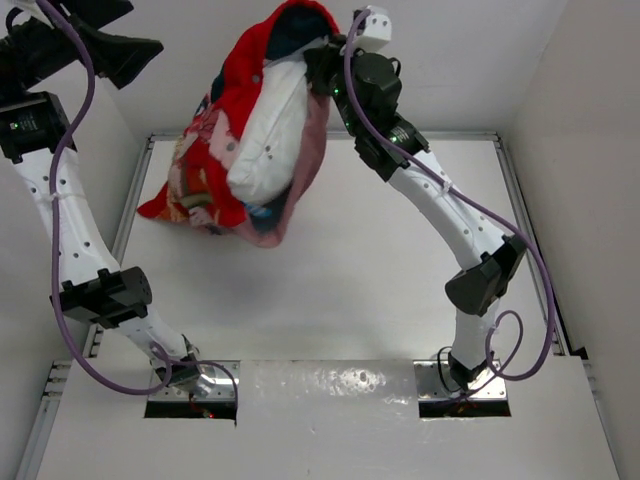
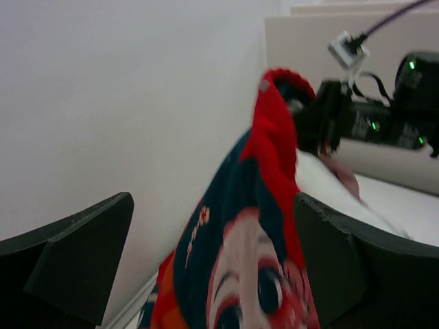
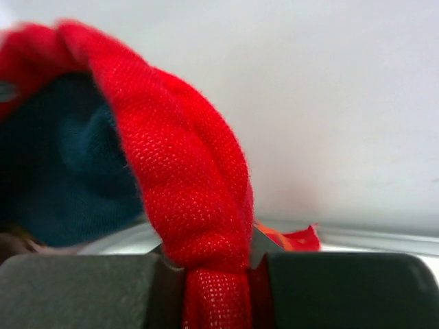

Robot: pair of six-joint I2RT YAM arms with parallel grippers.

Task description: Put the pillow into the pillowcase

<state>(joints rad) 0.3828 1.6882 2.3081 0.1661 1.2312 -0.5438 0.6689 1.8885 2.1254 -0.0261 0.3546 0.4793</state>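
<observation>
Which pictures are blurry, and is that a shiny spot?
Left wrist view: the pillowcase looks soft, out of focus. Right wrist view: its red weave is crisp at the right end effector, teal behind blurs. Top view: glare on the near board.

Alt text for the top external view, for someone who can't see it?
The right pincer holds a red cartoon-print fabric pillowcase up by its top edge, a plump white stuffed pillow partly inside it. The open left pincer, upper left, holds nothing.
</observation>
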